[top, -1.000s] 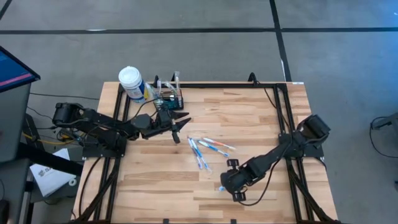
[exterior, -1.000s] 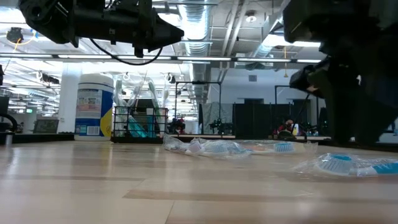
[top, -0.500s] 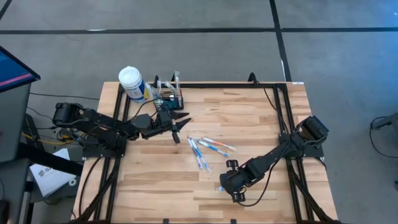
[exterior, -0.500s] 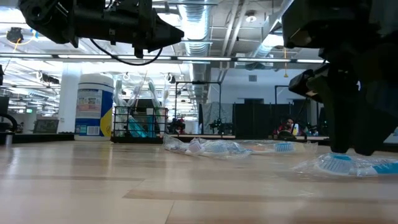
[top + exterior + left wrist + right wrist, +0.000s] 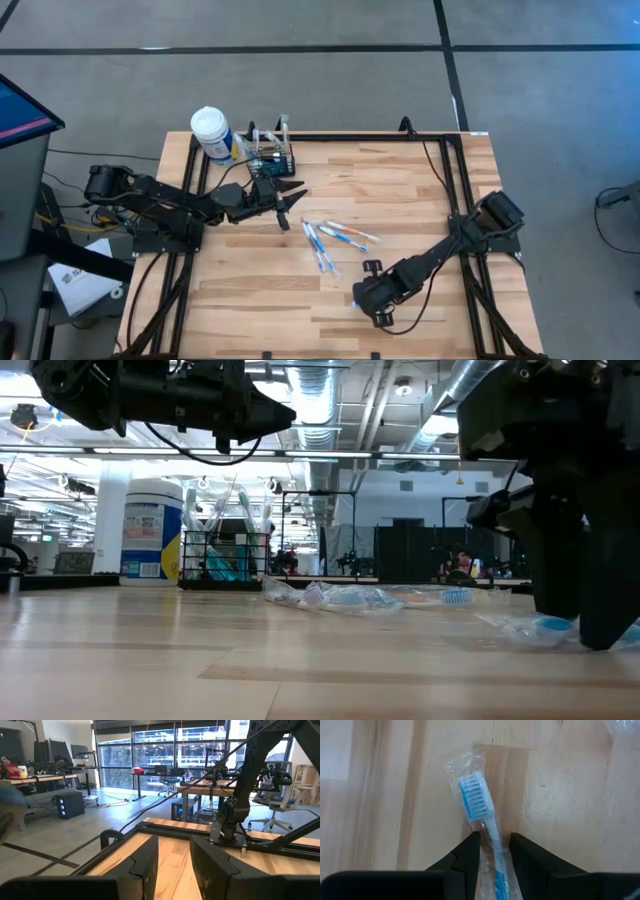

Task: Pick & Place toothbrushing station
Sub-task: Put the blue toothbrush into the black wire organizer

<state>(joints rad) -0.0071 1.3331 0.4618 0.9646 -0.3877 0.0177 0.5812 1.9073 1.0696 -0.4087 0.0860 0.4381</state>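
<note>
A: Right gripper?
B: Down at the table, near the front edge in the high view. Its two dark fingers are parted only a little and straddle the handle of a wrapped toothbrush with blue bristles. Whether they actually press the handle, can't tell; the gap looks just wider than it. So narrowly apart, not clamped as far as visible.

A: Left gripper?
B: Held above the table just in front of the toothbrushing station, fingers spread slightly with bare wood showing between them. Nothing in it.

A: Station location?
B: Back left of the table, standing upright, right beside the white-capped bottle. Some toothbrushes stand in it.

A: Anything else on the table?
B: Several loose wrapped toothbrushes in the middle, between the two arms.

A: Hidden or unclear bits?
B: In the low view the right arm blocks most of its toothbrush; only a blue bit and crinkled wrap show. The handle's lower end is cut off in the right wrist view. In the high view, the right gripper covers its brush.
</note>
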